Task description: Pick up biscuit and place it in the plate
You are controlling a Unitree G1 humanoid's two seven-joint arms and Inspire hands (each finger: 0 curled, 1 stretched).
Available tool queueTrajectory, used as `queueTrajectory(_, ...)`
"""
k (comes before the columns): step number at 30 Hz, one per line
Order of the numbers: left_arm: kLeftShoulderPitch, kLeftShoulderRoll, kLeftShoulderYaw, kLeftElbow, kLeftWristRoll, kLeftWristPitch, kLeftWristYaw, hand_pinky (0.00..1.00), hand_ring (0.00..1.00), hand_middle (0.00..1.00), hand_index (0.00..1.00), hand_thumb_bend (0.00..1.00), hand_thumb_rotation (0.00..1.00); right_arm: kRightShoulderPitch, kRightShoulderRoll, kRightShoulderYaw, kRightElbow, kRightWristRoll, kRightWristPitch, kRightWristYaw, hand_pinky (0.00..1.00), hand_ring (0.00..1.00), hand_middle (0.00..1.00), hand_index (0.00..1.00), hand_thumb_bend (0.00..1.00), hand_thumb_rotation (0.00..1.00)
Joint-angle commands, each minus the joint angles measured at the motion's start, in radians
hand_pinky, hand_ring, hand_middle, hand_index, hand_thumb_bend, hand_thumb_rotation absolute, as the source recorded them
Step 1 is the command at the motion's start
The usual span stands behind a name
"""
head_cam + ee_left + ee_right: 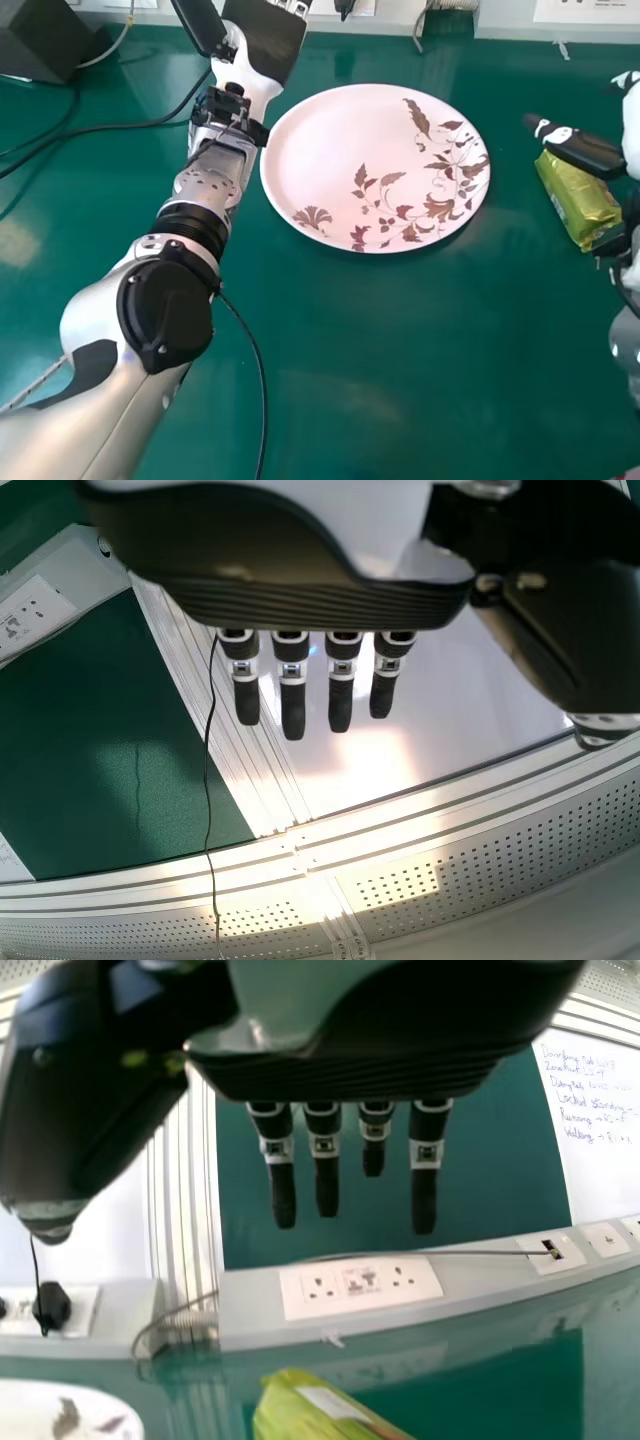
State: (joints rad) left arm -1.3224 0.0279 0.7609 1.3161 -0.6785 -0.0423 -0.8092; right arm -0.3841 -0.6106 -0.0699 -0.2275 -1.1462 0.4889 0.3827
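The biscuit, a yellow-green packet (pixel 577 200), lies on the green table right of the plate, close beside my right hand (pixel 590 150), which comes in from the right edge and covers part of it. In the right wrist view the packet (pixel 320 1408) is at the bottom, apart from the straight fingers of my right hand (pixel 326 1175). The white plate (pixel 330 150) with brown leaf patterns is bare; its rim also appears as a white plate (pixel 45 1415) there. My left hand (pixel 262 35) is beyond the plate's upper left; in its wrist view the left hand (pixel 292 705) has straight fingers.
A dark box (pixel 45 42) stands at the far left with black cables (pixel 110 127) running over the table (pixel 400 370). A white socket strip (pixel 590 30) runs along the table's back edge. A cable (pixel 258 370) hangs beside the left arm.
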Motion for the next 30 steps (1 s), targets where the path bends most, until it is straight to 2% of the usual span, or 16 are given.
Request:
queueTrajectory(1, -0.013, 0.000, 0.002, -0.004, -0.010, 0.019, -0.034, 0.91, 0.90, 0.95, 0.97, 0.93, 0.56, -0.016, -0.021, 0.008, 0.017, 0.011, 0.003, 0.008, 0.75, 0.90, 0.92, 0.83, 1.00, 0.79)
queueTrajectory(7, -0.011, 0.002, 0.002, -0.004, -0.015, 0.026, -0.051, 0.93, 0.91, 0.95, 0.97, 0.93, 0.56, -0.039, -0.035, 0.026, 0.055, 0.015, 0.010, 0.020, 0.84, 0.93, 0.96, 0.86, 1.00, 0.74)
queueTrajectory(10, -0.011, 0.002, 0.001, -0.005, -0.015, 0.026, -0.058, 0.93, 0.91, 0.95, 0.97, 0.93, 0.57, -0.050, -0.045, 0.037, 0.079, 0.019, 0.004, 0.019, 0.82, 0.92, 0.95, 0.84, 1.00, 0.75)
queueTrajectory(16, -0.011, 0.003, 0.002, -0.005, -0.015, 0.025, -0.058, 0.90, 0.91, 0.95, 0.97, 0.95, 0.60, -0.066, -0.080, 0.070, 0.119, 0.003, -0.002, 0.023, 0.82, 0.92, 0.95, 0.88, 1.00, 0.77)
queueTrajectory(24, -0.011, 0.004, 0.004, -0.005, -0.017, 0.026, -0.059, 0.91, 0.90, 0.94, 0.96, 0.96, 0.58, -0.081, -0.113, 0.098, 0.165, 0.017, -0.013, 0.010, 0.89, 0.95, 0.97, 0.91, 1.00, 0.77)
queueTrajectory(30, -0.011, 0.003, 0.006, -0.004, -0.020, 0.029, -0.062, 0.88, 0.90, 0.94, 0.94, 0.96, 0.55, -0.086, -0.118, 0.107, 0.204, 0.043, -0.030, -0.018, 0.89, 0.94, 0.96, 0.90, 1.00, 0.77)
